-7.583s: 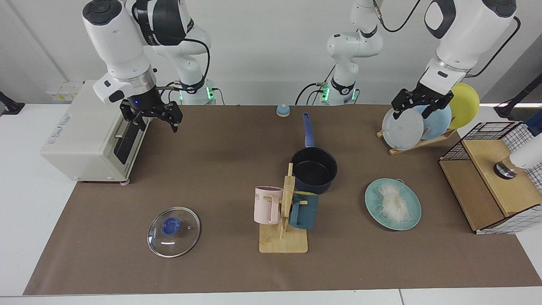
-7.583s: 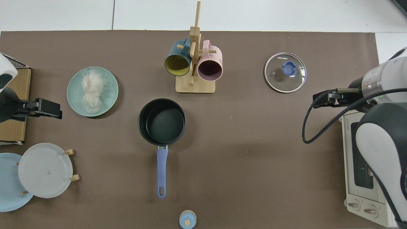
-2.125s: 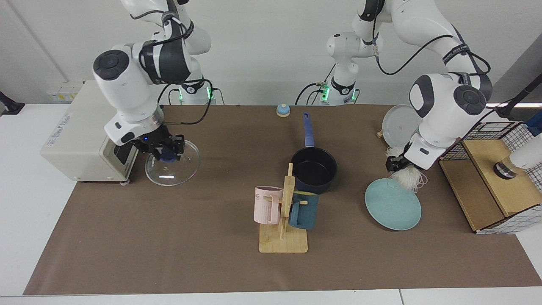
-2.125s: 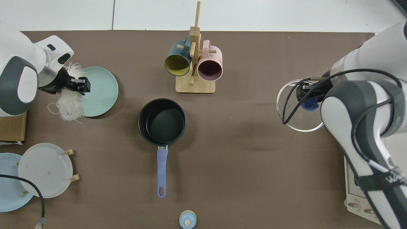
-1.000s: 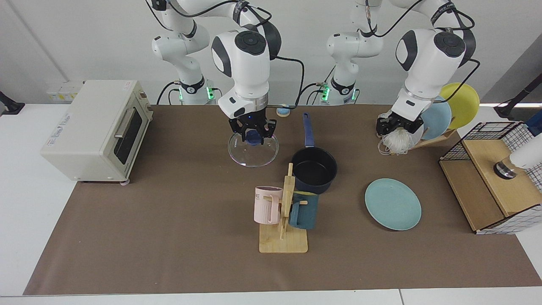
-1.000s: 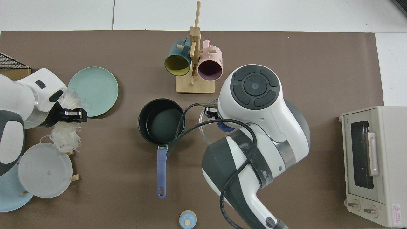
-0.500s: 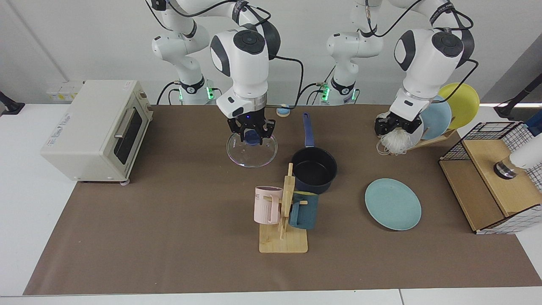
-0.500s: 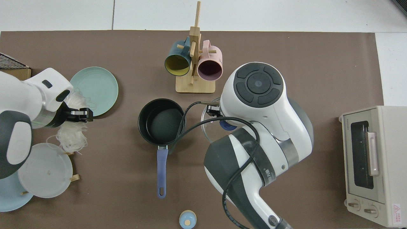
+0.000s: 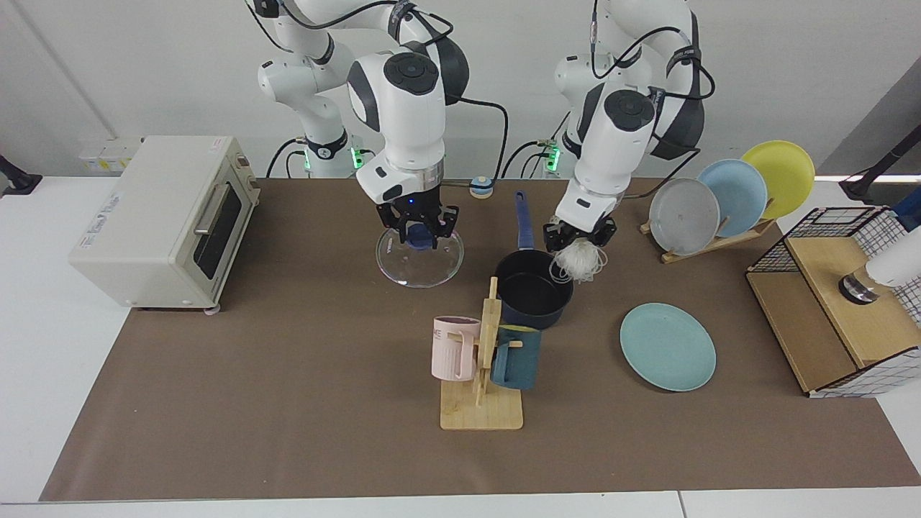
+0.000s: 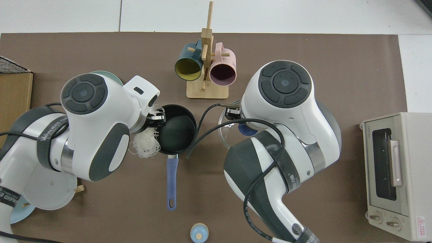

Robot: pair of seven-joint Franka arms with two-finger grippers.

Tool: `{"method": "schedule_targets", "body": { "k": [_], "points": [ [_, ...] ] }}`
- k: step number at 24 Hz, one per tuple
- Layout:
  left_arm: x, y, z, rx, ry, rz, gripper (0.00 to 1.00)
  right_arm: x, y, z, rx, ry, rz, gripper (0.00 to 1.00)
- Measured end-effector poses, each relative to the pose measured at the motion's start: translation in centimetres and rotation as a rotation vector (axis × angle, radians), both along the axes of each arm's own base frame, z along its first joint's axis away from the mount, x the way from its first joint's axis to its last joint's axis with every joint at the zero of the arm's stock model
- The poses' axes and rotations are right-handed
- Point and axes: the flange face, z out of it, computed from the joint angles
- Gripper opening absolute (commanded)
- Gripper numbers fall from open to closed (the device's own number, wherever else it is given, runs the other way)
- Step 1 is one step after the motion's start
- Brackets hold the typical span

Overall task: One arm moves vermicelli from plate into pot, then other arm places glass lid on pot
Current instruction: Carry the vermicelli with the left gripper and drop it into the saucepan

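Both grippers grasp loads: left gripper [image 9: 578, 239] dangles vermicelli [image 9: 578, 262] at the pot [image 9: 534, 288] rim; right gripper [image 9: 417, 232] pinches the glass lid [image 9: 419, 260] knob.

Both arms are the usual glossy white shells with dark grey or black bands at the joints, plus a round black cap with raised segments on the big elbow joint, really clear from above. Black cables loop off each forearm down toward the wrist. There's small white lettering on a dark band in the lower part of the top view, too small to read. Green lights glow at both bases, top centre of the facing view. The right gripper [image 9: 415, 229] and left gripper [image 9: 578, 239] are black, and the right one has a small blue light just above it.
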Motion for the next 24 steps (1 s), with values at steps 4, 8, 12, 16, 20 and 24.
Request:
{"method": "schedule_targets", "body": {
  "k": [4,8,12,16,20,24],
  "points": [
    [0.9,-2.9,-3.4,0.025,-0.004,0.013,0.00,0.2,-0.6,0.2,0.000,0.000,0.006,0.00],
    [1.5,-4.4,-7.0,0.012,0.019,0.009,0.00,0.3,-1.0,0.3,-0.002,0.003,0.008,0.00],
    [1.2,-5.6,-9.1,0.007,0.052,0.005,0.00,0.2,-1.0,0.3,-0.003,0.006,0.009,0.00],
    [0.8,-6.2,-9.9,0.006,0.064,-0.004,0.19,0.2,-1.0,0.3,-0.003,0.007,0.009,0.00],
    [0.6,-6.5,-10.0,0.007,0.067,-0.010,1.00,0.1,-1.0,0.3,-0.004,0.007,0.009,0.00],
    [0.6,-6.4,-10.0,0.009,0.064,-0.011,1.00,0.1,-1.0,0.3,-0.004,0.008,0.009,0.00]
  ]
}}
